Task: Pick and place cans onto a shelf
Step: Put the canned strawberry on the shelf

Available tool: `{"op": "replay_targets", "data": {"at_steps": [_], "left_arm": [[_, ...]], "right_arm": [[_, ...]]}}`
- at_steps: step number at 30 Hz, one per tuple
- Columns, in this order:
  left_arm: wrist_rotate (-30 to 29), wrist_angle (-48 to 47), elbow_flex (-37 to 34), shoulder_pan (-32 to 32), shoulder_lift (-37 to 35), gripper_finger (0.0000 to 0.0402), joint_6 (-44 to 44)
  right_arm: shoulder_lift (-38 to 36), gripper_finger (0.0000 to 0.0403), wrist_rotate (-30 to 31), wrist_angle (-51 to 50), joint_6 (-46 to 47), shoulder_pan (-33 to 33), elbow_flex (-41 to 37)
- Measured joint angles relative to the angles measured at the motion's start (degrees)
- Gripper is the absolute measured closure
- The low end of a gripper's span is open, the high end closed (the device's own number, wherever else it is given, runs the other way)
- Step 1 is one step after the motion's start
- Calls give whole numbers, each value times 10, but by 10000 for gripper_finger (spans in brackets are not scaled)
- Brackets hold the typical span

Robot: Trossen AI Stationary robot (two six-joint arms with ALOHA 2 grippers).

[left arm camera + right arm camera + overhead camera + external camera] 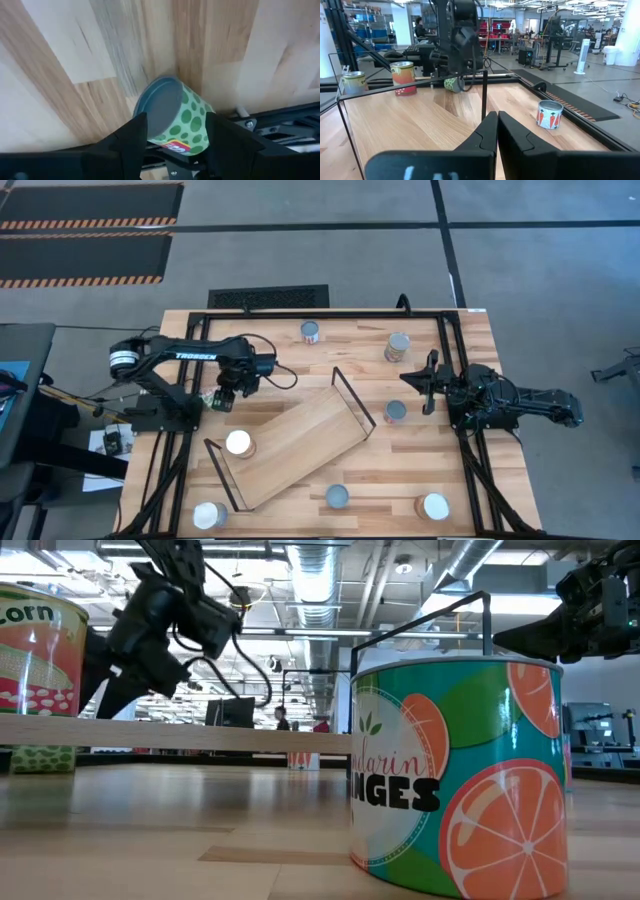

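My left gripper [221,397] is near the table's left edge, beside the shelf's [290,442] left end. It is part open above a green dotted can with a blue-grey top [175,117], which also shows in the right wrist view [452,83]. One white-topped can [238,443] stands on the shelf board. Other cans stand upright on the table: two at the far side [310,332] [397,347], one right of the shelf [395,412], and three near the front edge [338,497] [435,506] [209,515]. My right gripper [430,383] is shut and empty above the table's right part. My left gripper does not hold the green can; its part-open fingers are above it. The fingers come from above, pointing down. The can is tipped over, its blue-grey top [159,105] turned sideways. It is not clear of the table.
The shelf lies slantwise in the table's middle, with upright black wire frames at both short ends [355,402] [222,472]. A black metal frame [452,360] runs around the tabletop. Bare wood lies between the shelf and the far cans.
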Motion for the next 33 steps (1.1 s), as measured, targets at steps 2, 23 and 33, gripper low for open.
{"op": "replay_targets", "data": {"at_steps": [2, 23, 33], "left_arm": [[18, -2, -5, 6, 14, 212, 2], [-2, -25, -79, -5, -55, 392, -23], [27, 61, -24, -33, -262, 398, -160]], "right_arm": [[0, 365, 0, 0, 0, 0, 0], [0, 365, 0, 0, 0, 0, 0], [0, 365, 0, 0, 0, 0, 0]]}}
